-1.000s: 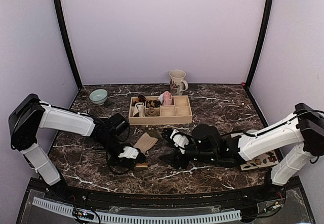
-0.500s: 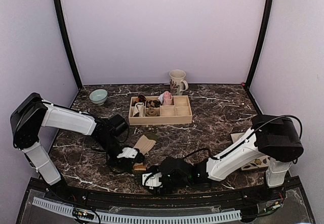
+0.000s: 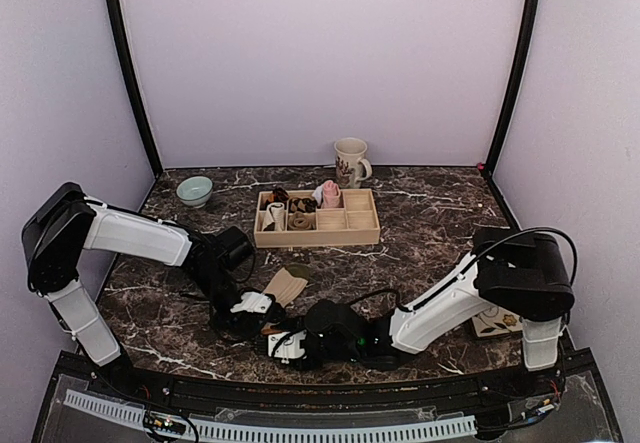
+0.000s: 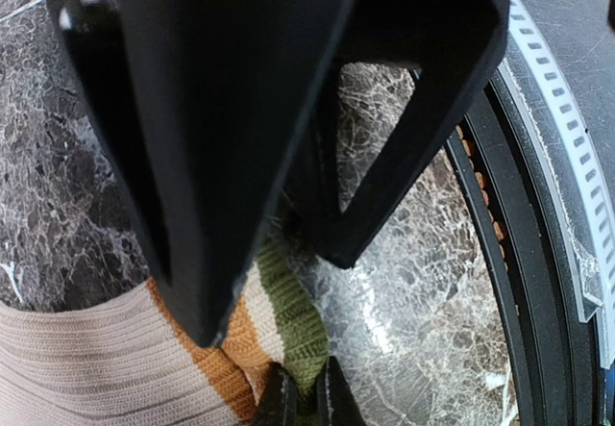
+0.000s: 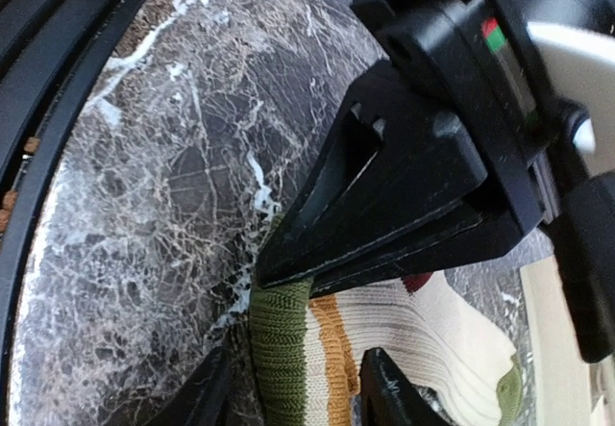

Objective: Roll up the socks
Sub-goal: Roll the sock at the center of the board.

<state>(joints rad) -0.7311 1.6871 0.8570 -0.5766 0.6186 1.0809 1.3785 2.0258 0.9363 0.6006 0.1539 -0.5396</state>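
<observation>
One of the socks [image 3: 287,285], cream ribbed with an orange stripe and an olive green cuff, lies on the marble in front of the tray. My left gripper [image 4: 306,399] is shut, pinching the green cuff [image 4: 291,315] at its edge. In the top view the left gripper [image 3: 262,318] sits at the sock's near end. My right gripper [image 5: 293,397] comes in from the table's front edge, and its fingers [image 5: 386,392] stand apart on either side of the same cuff [image 5: 281,349]. The right gripper [image 3: 278,341] shows low by the front rail. The sock's toe end [image 5: 471,349] spreads away flat.
A wooden tray [image 3: 318,231] with compartments holds small rolled bundles, one of them pink [image 3: 330,195]. A mug [image 3: 350,161] stands behind it and a pale green bowl [image 3: 194,190] at the back left. A picture card [image 3: 500,320] lies at the right. The black front rail [image 4: 538,282] runs close by.
The right arm swung from the table's middle down to the front left and reached the cuff, its jaws narrowing. The left gripper kept its pinch on the cuff and barely moved.
</observation>
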